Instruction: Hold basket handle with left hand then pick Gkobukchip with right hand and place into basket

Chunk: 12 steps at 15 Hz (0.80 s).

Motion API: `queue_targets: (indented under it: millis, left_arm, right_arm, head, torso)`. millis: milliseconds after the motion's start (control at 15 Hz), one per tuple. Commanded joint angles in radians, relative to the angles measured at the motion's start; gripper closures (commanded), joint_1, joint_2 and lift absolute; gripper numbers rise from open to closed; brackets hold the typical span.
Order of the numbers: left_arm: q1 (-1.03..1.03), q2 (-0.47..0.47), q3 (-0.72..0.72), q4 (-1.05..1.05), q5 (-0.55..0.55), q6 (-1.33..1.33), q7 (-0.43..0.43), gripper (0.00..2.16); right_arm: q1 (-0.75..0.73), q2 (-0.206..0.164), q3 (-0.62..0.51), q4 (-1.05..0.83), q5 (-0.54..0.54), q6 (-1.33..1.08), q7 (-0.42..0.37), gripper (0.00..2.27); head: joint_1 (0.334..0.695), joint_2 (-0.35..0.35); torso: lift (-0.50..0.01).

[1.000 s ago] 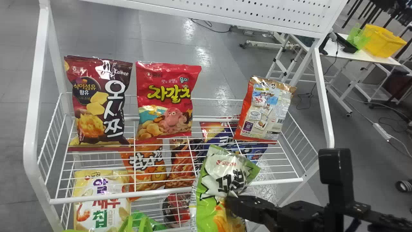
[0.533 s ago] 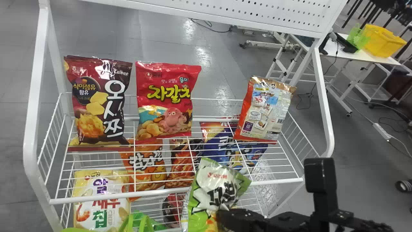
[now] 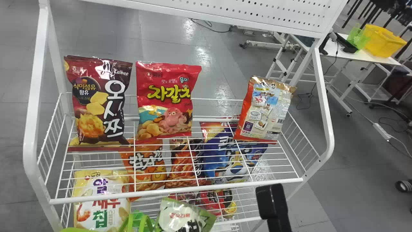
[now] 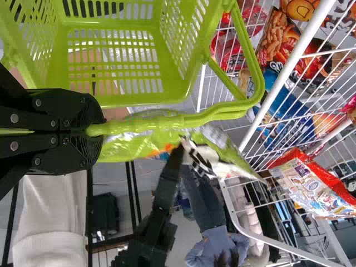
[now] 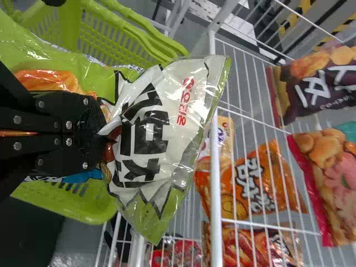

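Just right of the green basket (image 4: 146, 101), the snack bag (image 5: 158, 130) stood roughly upright, gripped by the right claw (image 5: 105, 135); left claw (image 4: 101, 131) clamped the handle (image 4: 167, 123).

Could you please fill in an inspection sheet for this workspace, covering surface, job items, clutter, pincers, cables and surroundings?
Surface: white wire rack, snack bags on its upper and lower levels.
Job items: green basket held by its handle; Gkobukchip held close by, not released; whether it is over the opening, I cannot tell.
Clutter: dark red bag, bright red bag and silver-backed bag on the upper level.
Pincers: left pincer closed on the handle; right pincer closed on the Gkobukchip.
Cables: black cable and white power strip on the floor beyond the rack.
Surroundings: yellow bin on a white table.
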Motion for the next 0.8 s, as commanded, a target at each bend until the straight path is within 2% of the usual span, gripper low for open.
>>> queue_targets:
  millis: [0, 133, 533, 733]
  left_arm:
    - [0.0, 0.001, 0.001, -0.001, 0.0, 0.001, -0.002, 1.79]
    - [0.0, 0.003, 0.001, -0.001, 0.0, 0.001, -0.003, 1.79]
    - [0.0, 0.0, -0.006, -0.001, 0.0, 0.001, 0.0, 1.79]
    - [0.0, -0.002, -0.011, 0.0, 0.0, 0.001, 0.0, 1.79]
  right_arm:
    - [-0.002, -0.007, 0.097, 0.041, 0.056, 0.014, -0.004, 1.65]
    - [-0.015, -0.016, 0.158, 0.088, 0.092, 0.014, -0.015, 1.65]
    - [-0.092, -0.021, 0.29, 0.209, 0.161, 0.014, -0.021, 1.65]
    - [-0.16, -0.016, 0.356, 0.328, 0.19, 0.014, -0.026, 1.65]
  head:
    - [0.695, -0.311]
    - [0.695, -0.255]
    - [0.695, -0.176]
    - [0.695, -0.143]
  torso:
    - [-0.032]
    - [-0.032]
    - [-0.032]
    - [-0.032]
